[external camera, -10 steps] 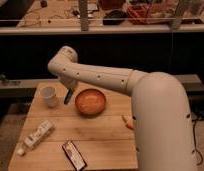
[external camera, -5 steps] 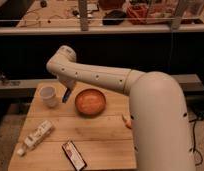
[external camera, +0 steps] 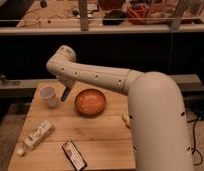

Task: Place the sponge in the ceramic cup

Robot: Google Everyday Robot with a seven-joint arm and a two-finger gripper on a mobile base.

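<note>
My end effector [external camera: 66, 94] hangs well above the wooden surface [external camera: 102, 137]. It is just beside the small white ceramic cup [external camera: 48, 95], between that and the wide shallow orange-brown bowl [external camera: 90, 101]. It is closed, but I cannot tell whether it is gripping anything. The dark blue sponge cannot be made out apart from the dark end effector. The cup stands upright at the surface's far left. Nearer the front lie a white bottle-shaped item [external camera: 37, 135] and a flat whitish slab with dark edge [external camera: 74, 154].
</note>
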